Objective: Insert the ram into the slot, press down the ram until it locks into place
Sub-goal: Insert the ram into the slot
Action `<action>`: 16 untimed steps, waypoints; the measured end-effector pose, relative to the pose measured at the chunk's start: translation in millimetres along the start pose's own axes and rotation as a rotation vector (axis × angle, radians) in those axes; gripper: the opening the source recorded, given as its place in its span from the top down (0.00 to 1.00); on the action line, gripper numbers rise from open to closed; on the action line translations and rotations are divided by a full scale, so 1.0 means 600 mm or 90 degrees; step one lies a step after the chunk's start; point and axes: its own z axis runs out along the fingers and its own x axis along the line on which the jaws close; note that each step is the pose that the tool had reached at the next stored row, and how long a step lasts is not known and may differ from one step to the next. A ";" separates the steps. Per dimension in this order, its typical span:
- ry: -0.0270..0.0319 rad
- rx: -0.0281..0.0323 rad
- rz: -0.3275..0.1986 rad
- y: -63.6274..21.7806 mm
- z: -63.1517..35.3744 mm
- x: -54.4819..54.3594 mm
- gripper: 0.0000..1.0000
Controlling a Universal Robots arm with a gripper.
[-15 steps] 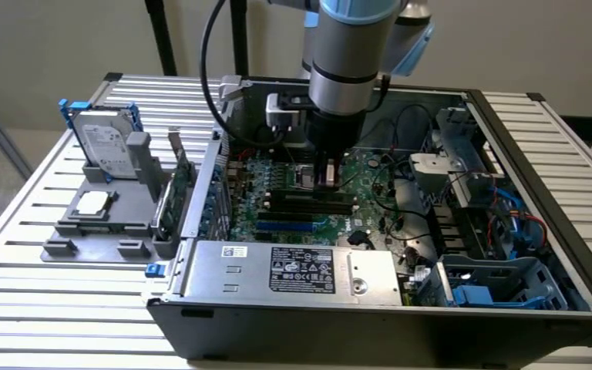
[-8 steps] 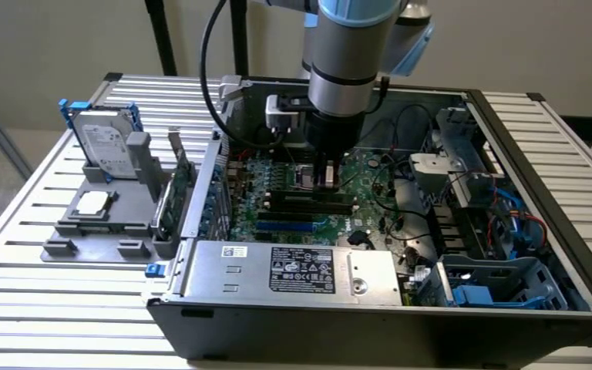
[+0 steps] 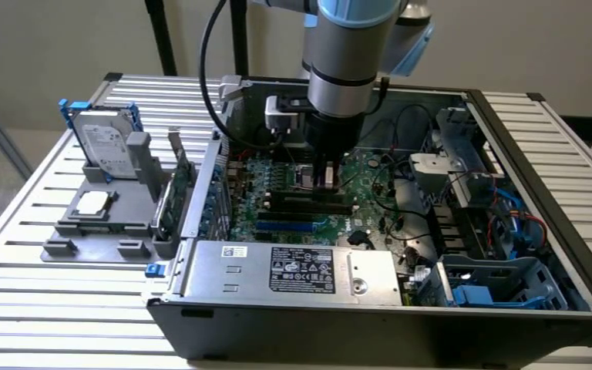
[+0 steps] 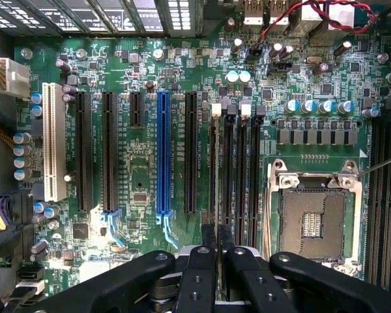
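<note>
Likely light, stiff and fragile, the ram suits an edge grip; whether the pincer, with the slot just beneath it, is clamped I cannot tell.

The motherboard is green, speckled with small black chips and silver solder dots. One long expansion socket is bright blue, the black expansion sockets flank it, and the white socket sits outermost. The memory slots are black, their end clips alternating white and black. The gripper is matte black. The robot arm is silver-grey with a pale blue cap. The computer case is black, the power supply is grey metal with a black-and-white label, and the table is silver, striped by slats.
</note>
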 end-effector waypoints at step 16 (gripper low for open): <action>0.0021 0.0000 0.000 0.000 0.009 0.000 0.87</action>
